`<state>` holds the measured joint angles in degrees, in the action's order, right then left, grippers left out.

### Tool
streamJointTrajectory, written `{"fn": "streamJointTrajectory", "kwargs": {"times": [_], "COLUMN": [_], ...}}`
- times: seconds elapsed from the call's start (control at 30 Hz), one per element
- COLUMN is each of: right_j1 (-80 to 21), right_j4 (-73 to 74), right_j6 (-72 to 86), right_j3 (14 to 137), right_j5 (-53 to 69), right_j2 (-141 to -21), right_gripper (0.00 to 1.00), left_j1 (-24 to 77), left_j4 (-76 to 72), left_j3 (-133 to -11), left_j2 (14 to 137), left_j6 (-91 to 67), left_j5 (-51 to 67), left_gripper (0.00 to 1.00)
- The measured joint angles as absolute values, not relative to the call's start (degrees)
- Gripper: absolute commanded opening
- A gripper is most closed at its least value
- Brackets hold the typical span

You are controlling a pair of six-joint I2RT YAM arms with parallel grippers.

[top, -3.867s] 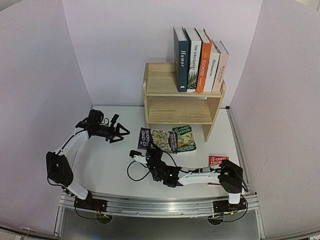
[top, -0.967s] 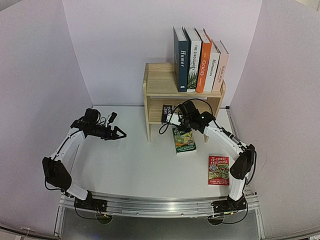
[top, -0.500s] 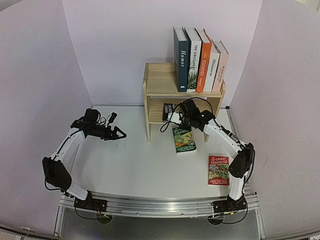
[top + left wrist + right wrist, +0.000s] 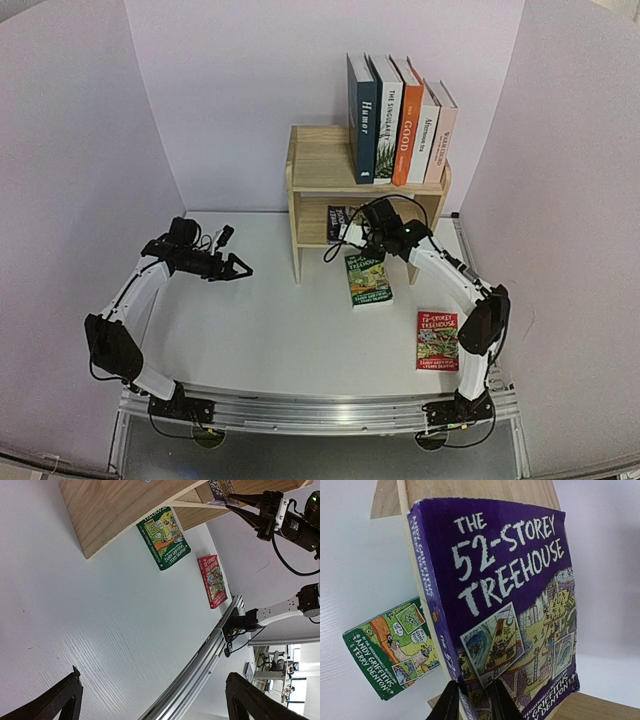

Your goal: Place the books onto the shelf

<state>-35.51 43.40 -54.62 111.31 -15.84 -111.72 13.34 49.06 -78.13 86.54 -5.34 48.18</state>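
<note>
The pale wooden shelf [image 4: 320, 160] stands at the back of the table. On its top board stand several books upright, among them dark blue "Humor" [image 4: 362, 120] and orange "GOOD" [image 4: 407, 125]. My right gripper [image 4: 352, 233] is shut against the bottom edge of the purple "52-Storey Treehouse" book [image 4: 505, 605], which lies flat on the lower tier [image 4: 592, 707]. Its fingers [image 4: 502, 700] rest against spine and cover. A green Treehouse book [image 4: 367, 279] and a red one [image 4: 437, 340] lie flat on the table. My left gripper [image 4: 238, 268] hovers open to the left, holding nothing.
White walls close in the table on three sides. A metal rail [image 4: 200, 665] runs along the near edge. The shelf's left side panel [image 4: 115, 510] stands between my left gripper and the lower tier. The right arm's cable [image 4: 330, 252] loops just in front of the shelf.
The right arm lifted the purple book off the table to the shelf, and over the last second edged it slightly further in at the lower tier. The left arm has stayed put.
</note>
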Motion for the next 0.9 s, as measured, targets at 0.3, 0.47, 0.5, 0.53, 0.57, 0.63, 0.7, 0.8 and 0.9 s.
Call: {"fn": "streamJointTrajectory", "kwargs": {"times": [0.3, 0.47, 0.5, 0.53, 0.57, 0.63, 0.7, 0.8, 0.9], "right_j1": [-39.12, -42.11, -42.22, -42.16, -41.96, -41.63, -41.47, -41.43, -40.46], "right_j4": [43.39, 40.74, 39.1, 37.95, 36.07, 31.72, 28.22, 25.29, 22.98], "right_j6": [-42.62, -22.71, -18.17, -13.99, -10.07, -1.47, 5.96, 15.1, 22.9], "right_j3": [112.56, 106.23, 102.17, 97.92, 93.24, 81.78, 71.55, 60.82, 54.55], "right_j5": [-16.0, -15.0, -15.01, -15.07, -15.27, -16.0, -17.08, -19.66, -21.64], "right_j2": [-110.8, -103.17, -100.13, -97.06, -94.0, -87.06, -81.36, -76.8, -76.29], "right_gripper": [0.51, 0.71, 0.76, 0.82, 0.87, 0.89, 0.9, 0.93, 0.93], "left_j1": [13.34, 13.34, 13.34, 13.34, 13.34, 13.34, 13.34, 13.34, 13.34], "left_j4": [49.6, 49.62, 49.65, 49.7, 49.74, 49.95, 50.06, 50.03, 50.0], "left_j3": [-78.13, -78.13, -78.13, -78.13, -78.13, -78.13, -78.11, -78.12, -78.13], "left_j2": [86.54, 86.54, 86.54, 86.54, 86.54, 86.54, 86.54, 86.54, 86.59], "left_j6": [-4.31, -4.24, -4.22, -4.2, -4.19, -4.19, -4.19, -4.21, -4.29], "left_j5": [47.82, 47.73, 47.72, 47.72, 47.72, 47.72, 47.75, 47.77, 47.79], "left_gripper": [0.99, 0.99, 0.99, 0.99, 0.99, 0.99, 0.99, 0.99, 0.99]}}
